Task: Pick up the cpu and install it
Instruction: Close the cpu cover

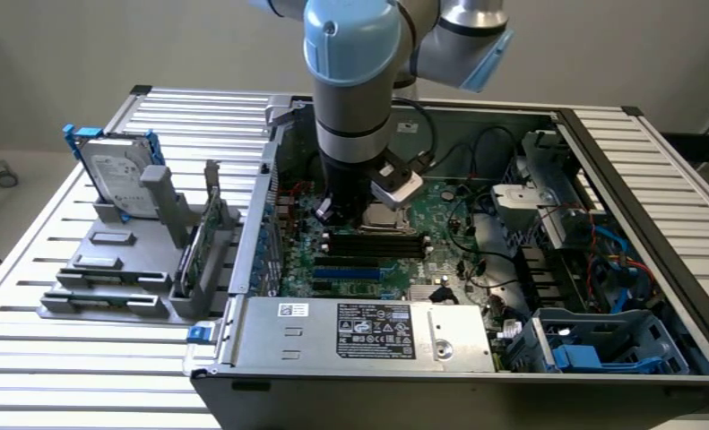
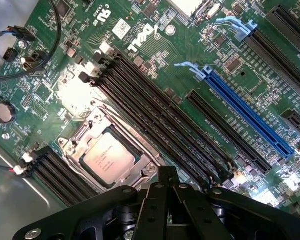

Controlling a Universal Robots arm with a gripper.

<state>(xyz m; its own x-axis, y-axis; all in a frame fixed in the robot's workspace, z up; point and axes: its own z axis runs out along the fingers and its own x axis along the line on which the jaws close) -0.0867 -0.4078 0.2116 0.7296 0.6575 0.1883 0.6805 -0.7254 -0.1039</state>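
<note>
On the exterior view's left, well away from my gripper (image 1: 330,210), a hard drive (image 1: 121,179) stands upright in a blue bracket on a grey holder (image 1: 103,278) on the slatted table (image 1: 43,358). My gripper hangs inside the open computer case (image 1: 641,224), low over the green motherboard (image 1: 450,260). Its fingers (image 2: 166,176) are clenched together with nothing between them. The cpu (image 2: 108,156) lies flat in its metal socket frame (image 2: 85,131), just ahead of my fingertips and apart from them. Beside the socket, running past my gripper, are the long black memory slots (image 2: 155,117). Farther on lies a blue expansion slot (image 2: 250,112). Toward the exterior view's right, beyond my gripper, are bundled cables (image 1: 605,242) and a blue plastic bay (image 1: 582,354).
</note>
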